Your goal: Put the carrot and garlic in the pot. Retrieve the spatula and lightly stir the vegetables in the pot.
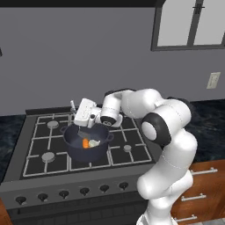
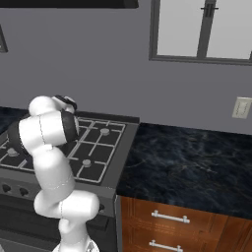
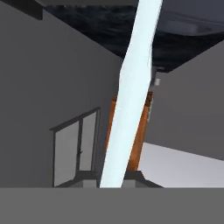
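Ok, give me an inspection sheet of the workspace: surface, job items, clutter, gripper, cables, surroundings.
Surface: gas stove, grates, knobs along front.
Job's things: pot on stove; carrot and garlic inside, side by side; spatula in the gripper, blade dipping into the pot.
Clutter: nothing seen.
Gripper: gripper shut on the spatula above the pot.
Cables: nothing seen.
Surroundings: dark marble counter, wooden drawers, window, wall outlet.
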{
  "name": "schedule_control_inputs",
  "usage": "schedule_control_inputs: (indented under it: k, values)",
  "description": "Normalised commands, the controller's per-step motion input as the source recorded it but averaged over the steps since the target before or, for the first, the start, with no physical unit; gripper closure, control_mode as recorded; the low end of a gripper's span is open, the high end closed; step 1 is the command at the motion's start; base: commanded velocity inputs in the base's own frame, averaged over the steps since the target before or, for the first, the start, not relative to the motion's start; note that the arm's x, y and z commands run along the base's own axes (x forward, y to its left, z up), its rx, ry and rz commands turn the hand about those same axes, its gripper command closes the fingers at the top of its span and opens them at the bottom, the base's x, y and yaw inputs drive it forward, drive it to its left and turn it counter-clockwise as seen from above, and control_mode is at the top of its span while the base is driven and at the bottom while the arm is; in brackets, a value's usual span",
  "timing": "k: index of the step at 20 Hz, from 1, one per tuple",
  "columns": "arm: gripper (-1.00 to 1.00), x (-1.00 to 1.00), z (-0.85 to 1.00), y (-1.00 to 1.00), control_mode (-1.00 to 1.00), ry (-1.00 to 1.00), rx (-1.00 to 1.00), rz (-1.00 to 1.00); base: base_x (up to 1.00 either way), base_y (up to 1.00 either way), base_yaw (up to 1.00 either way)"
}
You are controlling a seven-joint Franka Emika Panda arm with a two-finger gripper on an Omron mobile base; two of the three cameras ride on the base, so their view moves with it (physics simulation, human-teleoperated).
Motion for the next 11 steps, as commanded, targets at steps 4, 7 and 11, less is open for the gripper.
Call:
schedule_control_inputs:
  k: [4, 7, 11]
  values:
    - [1.0, -0.49, -0.08, 0.11, -1.0, 0.01, 0.01, 0.0, 0.0, 0.0, 0.0]
    - [1.0, -0.37, -0.01, 0.09, -1.0, 0.04, 0.05, 0.0, 0.0, 0.0, 0.0]
    - [1.0, -0.36, 0.0, 0.09, -1.0, 0.09, 0.11, 0.0, 0.0, 0.0, 0.0]
